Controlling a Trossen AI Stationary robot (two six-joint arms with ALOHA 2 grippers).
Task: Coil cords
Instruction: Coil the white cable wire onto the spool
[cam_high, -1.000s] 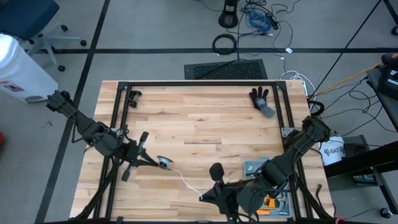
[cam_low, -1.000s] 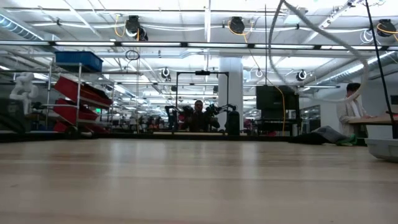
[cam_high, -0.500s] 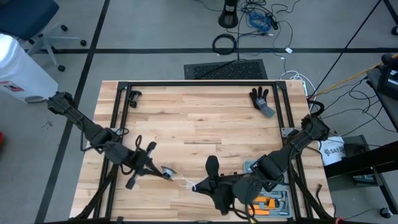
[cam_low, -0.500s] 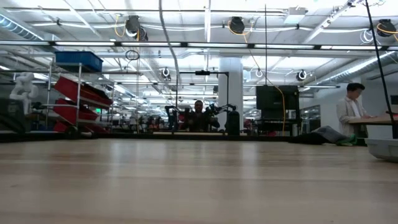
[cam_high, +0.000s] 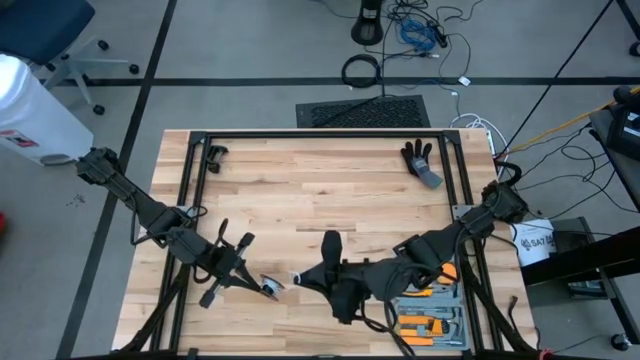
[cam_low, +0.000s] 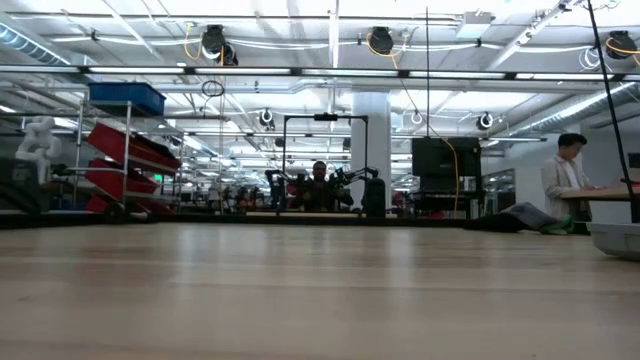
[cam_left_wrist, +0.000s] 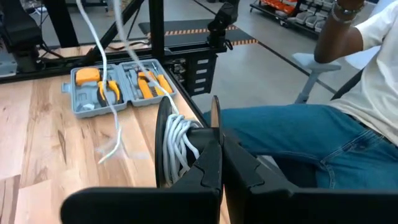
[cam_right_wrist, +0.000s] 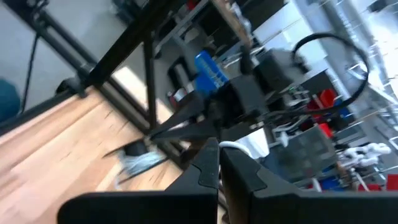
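high view | reel (cam_high: 270, 287) in left pincer (cam_high: 262, 284) | cord (cam_high: 296, 277) in right pincer (cam_high: 297, 279)

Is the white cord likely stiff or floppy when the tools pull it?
Probably floppy: the cord hangs in loose curves and wraps tightly around the reel. Likely light too, since it trails in the air above the table.

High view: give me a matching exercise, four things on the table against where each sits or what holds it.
Things:
1. reel
2. black glove
3. tool case
4. white cord

Places:
A. far right of the table
B. pinched in the right hand
C. near right corner, open
D. clamped in the left hand

Pairs: 1-D, 2-A, 3-C, 4-B
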